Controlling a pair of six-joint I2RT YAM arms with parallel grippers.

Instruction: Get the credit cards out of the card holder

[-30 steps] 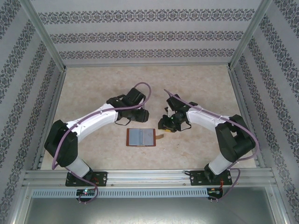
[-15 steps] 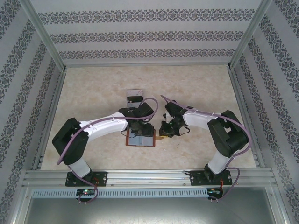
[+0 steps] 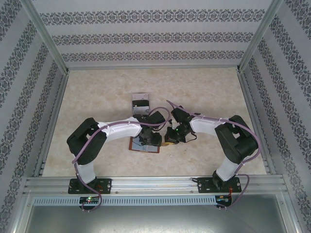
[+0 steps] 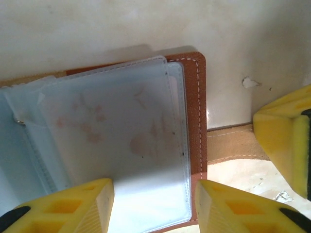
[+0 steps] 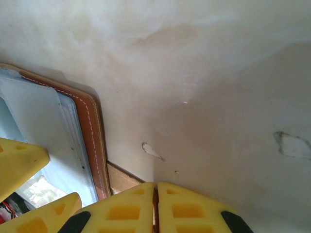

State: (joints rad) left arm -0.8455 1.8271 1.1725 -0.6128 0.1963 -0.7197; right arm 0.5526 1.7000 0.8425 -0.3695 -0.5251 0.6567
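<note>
Top external view: the card holder [image 3: 137, 146] lies open on the desk [image 3: 97, 97], near the middle and closer to the near rail than to the far wall. Both arms bend inward and meet over it. The left fingers [image 3: 148, 139] hang above its right half, and the right fingers [image 3: 171, 138] are just beside its right edge.

Left wrist view: the left fingers [image 4: 73, 206] stand apart, straddling the top frosted pocket page [image 4: 121, 131]. One is over the page and the other is at the holder's stitched brown border [image 4: 198, 121]. Nothing is pinched between them.

The tan strap tab [image 4: 231, 143] runs right from that border, flat on the desk.

Right wrist view: the right fingers [image 5: 131, 206] are nearly shut with a thin gap, their tips at the tab. I cannot tell whether the tab is caught between them or only lies under them.

A small pale rectangular thing with a dark patch [image 3: 140, 101] sits just far of the left wrist. The far half of the desk and both side strips are open, bounded by metal rails [image 3: 53, 111] and patterned walls [image 3: 146, 36].
</note>
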